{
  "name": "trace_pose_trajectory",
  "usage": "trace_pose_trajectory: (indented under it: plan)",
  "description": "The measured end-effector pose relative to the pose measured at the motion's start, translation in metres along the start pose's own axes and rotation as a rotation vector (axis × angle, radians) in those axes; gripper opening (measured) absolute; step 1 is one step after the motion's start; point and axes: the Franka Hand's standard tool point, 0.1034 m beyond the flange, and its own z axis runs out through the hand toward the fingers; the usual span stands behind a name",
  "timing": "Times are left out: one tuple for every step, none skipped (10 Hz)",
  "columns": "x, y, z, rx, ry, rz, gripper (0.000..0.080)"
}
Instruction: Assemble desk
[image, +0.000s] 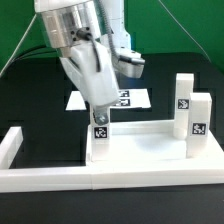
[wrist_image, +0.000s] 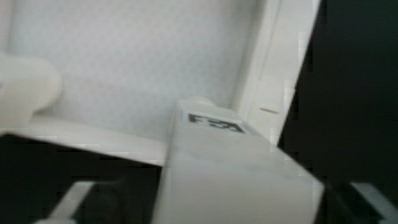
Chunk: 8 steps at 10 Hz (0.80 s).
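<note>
Four legs up on the tabletop (image: 140, 150); gripper (image: 101, 108) spread wide over the near leg (image: 100, 135) — lift straight, don't nudge it.

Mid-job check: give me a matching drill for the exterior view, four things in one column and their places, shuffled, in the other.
Things:
1. gripper
2. marker board
3. desk tabletop
4. two legs

Places:
A. flat on the table behind the arm
B. upright at the tabletop's end on the exterior view's right
C. just above a leg on the exterior view's left
D. against the border frame, legs pointing up

Pairs: 1-C, 2-A, 3-D, 4-B
</note>
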Motion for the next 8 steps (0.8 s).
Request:
trace_pose_trajectory:
  plan:
    - [-0.0020, -0.0012, -0.0009, 0.002, -0.004, -0.115, 0.0636]
    - [0.0001, 0.0003, -0.0019, 0.005, 0.008, -0.159, 0.0636]
    - [0.0006, 0.0012, -0.0007, 0.003, 0.008, -0.225, 0.0647]
    - [0.0007, 0.0014, -0.0005, 0.002, 0.008, -0.301, 0.0647]
    - [0.0009, 0.0016, -0.0005, 0.001, 0.008, -0.393, 0.0648]
    - [0.0044, 0.0000, -0.0009, -0.021, 0.038, -0.654, 0.0648]
    - [0.0065, -0.0038, -0.0012, -0.029, 0.064, -0.878, 0.0648]
    - [0.0055, -0.0035, -0.0007, -0.021, 0.058, -0.791, 0.0648]
